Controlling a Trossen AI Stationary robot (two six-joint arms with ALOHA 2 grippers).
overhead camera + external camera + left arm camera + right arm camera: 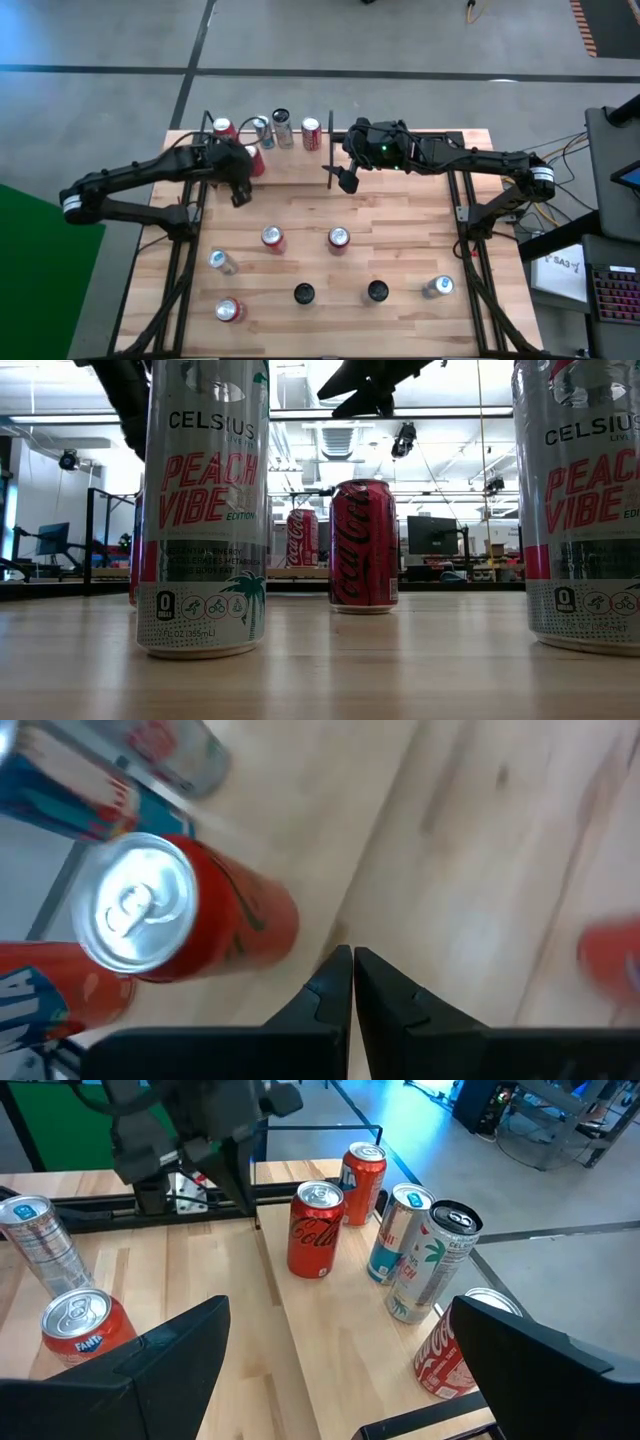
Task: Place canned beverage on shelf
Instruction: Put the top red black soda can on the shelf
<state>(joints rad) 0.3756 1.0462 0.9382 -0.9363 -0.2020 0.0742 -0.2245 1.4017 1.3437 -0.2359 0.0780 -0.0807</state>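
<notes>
Several cans stand upright on their bases on the shelf [300, 165], a light wood plank along the table's far edge. They are mostly red ones and a tall white one [435, 1260]. A red Coca-Cola can [255, 160] [190, 920] stands nearest my left gripper [240, 196] [352, 975], which is shut with nothing in it. That gripper hangs just to the near side of the can, pointing steeply down. My right gripper [347, 180] [340, 1370] hovers open above the plank beside the black upright rod [330, 135], its fingers around nothing.
Loose cans stand on the table nearer the front: two red ones [272, 238] [338, 238], a silver one [222, 262], a red one [228, 310], two black ones [303, 293] [376, 291] and a silver one [438, 287]. Black frame rails [462, 215] run along both table sides.
</notes>
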